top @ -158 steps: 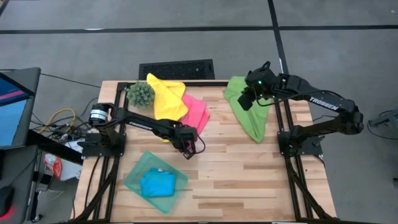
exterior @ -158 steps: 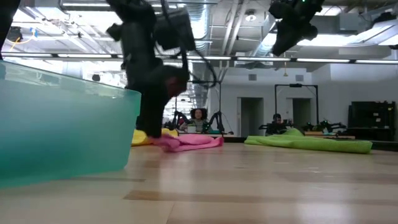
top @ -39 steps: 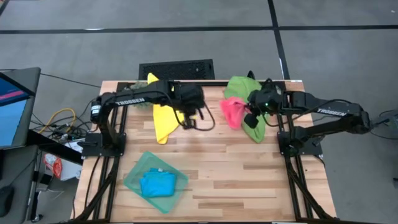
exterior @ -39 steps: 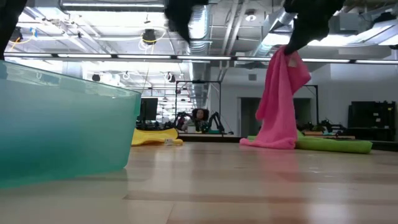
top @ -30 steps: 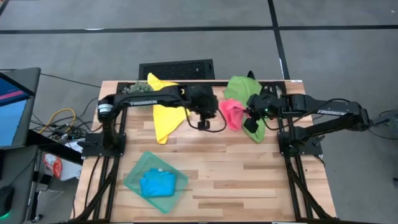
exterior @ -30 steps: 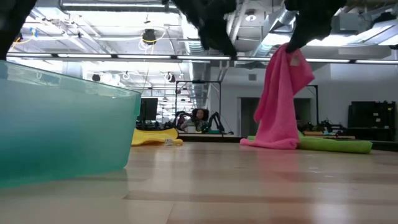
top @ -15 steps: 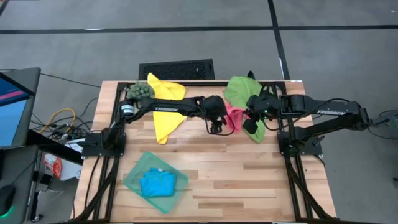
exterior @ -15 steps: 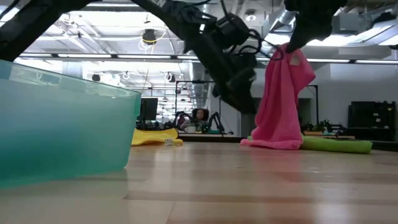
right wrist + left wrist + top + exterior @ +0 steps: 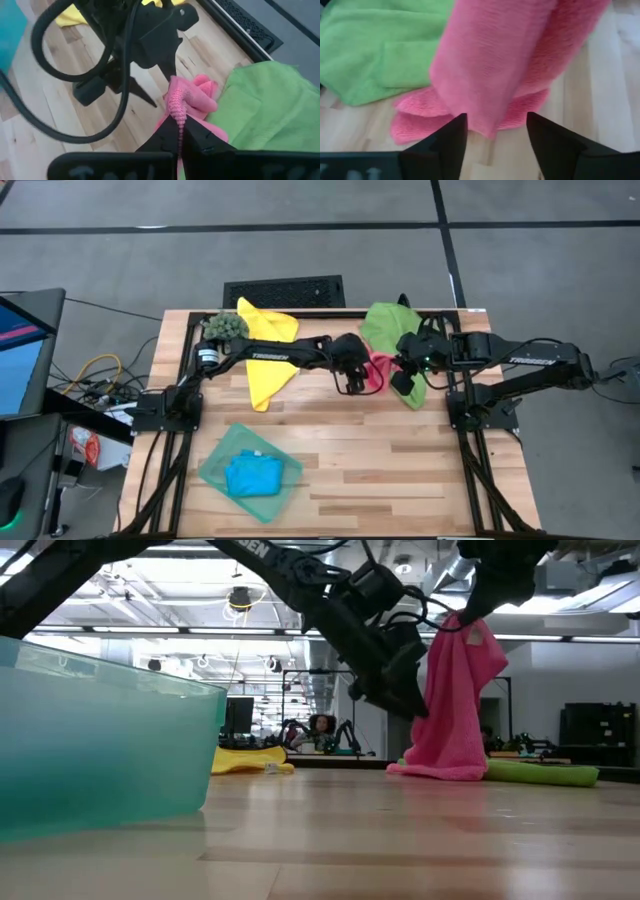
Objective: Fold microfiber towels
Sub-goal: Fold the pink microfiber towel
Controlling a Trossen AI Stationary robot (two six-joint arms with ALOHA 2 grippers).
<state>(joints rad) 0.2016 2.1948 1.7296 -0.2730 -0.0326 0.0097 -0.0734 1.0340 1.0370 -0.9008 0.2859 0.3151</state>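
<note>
From above, the right gripper held the pink towel pinched at its top edge near the far right of the table, beside the green towel, while the left gripper had reached right across the table until it sat just beside the pink cloth; 1 second before it was still short of it, over bare wood. The yellow towel lay at the far left near the small spiky plant, and the blue towel sat in the teal tray at the near left. In the low view the pink towel hung from the right gripper with its lower end bunched on the table, and the left gripper was against its hanging edge, closer than half a second earlier. In the left wrist view the left gripper stood open, its 2 fingers on either side of the pink towel's lower fold, not yet closed on it. In the right wrist view the right gripper was clamped on a thin ridge of pink cloth. It looked as though the left was about to take a second corner so the towel could be spread for folding.
</note>
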